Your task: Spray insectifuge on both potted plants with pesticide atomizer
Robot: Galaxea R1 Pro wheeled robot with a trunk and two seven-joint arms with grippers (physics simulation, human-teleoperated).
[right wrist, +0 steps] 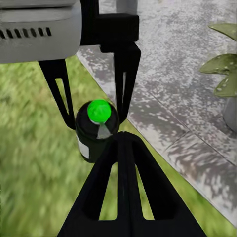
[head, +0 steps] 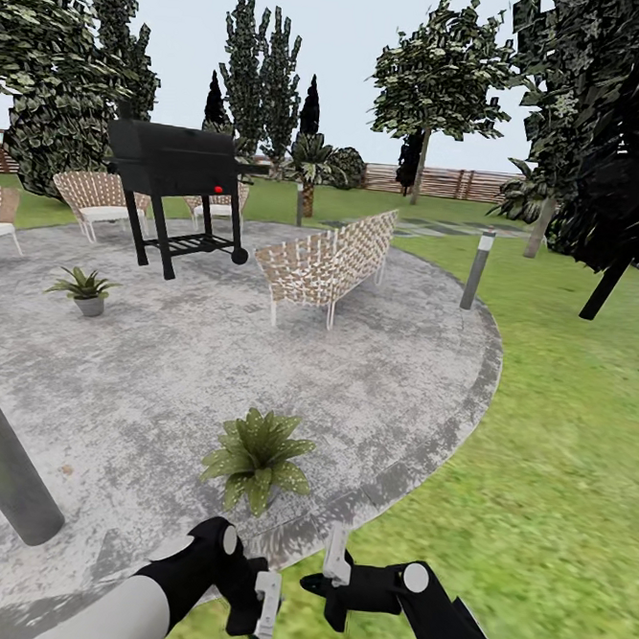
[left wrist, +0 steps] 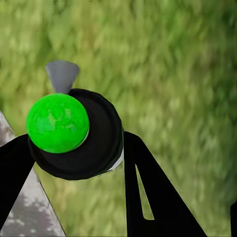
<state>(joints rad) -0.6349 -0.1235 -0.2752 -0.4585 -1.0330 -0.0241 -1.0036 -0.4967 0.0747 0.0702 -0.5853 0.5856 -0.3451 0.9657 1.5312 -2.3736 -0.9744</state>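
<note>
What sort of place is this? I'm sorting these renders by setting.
A simulated back garden, most likely: green lawn around a round grey stone patio, with a black grill, wicker bench and wooden fence behind.

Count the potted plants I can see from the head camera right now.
2. One potted plant sits on the patio edge just ahead of the claws; the other potted plant stands farther off at left, near the black grill. Furniture could hide more.

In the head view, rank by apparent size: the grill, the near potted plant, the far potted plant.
1. Black grill
2. Near potted plant
3. Far potted plant
The plants may well match; nearness enlarges the front one.
</note>
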